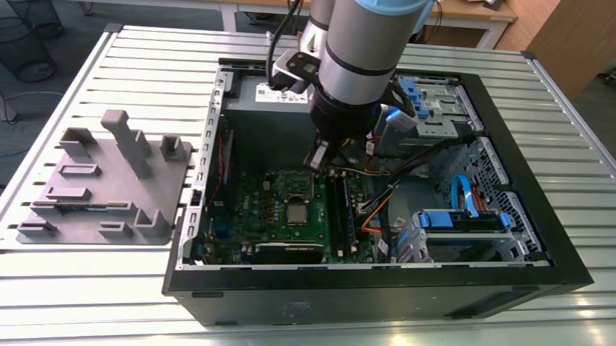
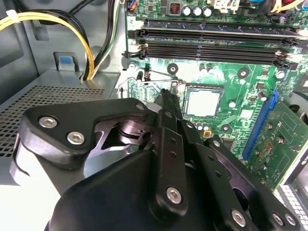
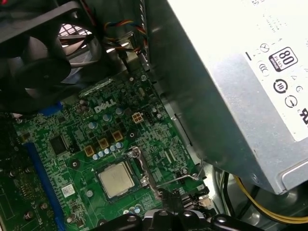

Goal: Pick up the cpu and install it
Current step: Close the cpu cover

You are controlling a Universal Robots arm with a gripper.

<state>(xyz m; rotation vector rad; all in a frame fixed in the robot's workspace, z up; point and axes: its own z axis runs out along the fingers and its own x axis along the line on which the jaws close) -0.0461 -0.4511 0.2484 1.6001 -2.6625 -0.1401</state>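
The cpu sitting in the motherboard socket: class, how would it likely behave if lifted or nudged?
The cpu looks like a thin, flat metal-topped square, so probably rigid and light. Its smooth top may be slippery. Lying flat within the socket frame, it is unlikely to roll or tip.

The arm [image 1: 354, 65] points straight down, fingers [image 2: 168, 113] pressed together.

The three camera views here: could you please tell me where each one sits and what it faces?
Exterior view: off the arm, above, facing the open computer case; the arm shows.
Second wrist view: on the arm, facing the motherboard past the tool.
First wrist view: on the arm, facing the motherboard beside the power supply.
All three share the cpu in its socket.
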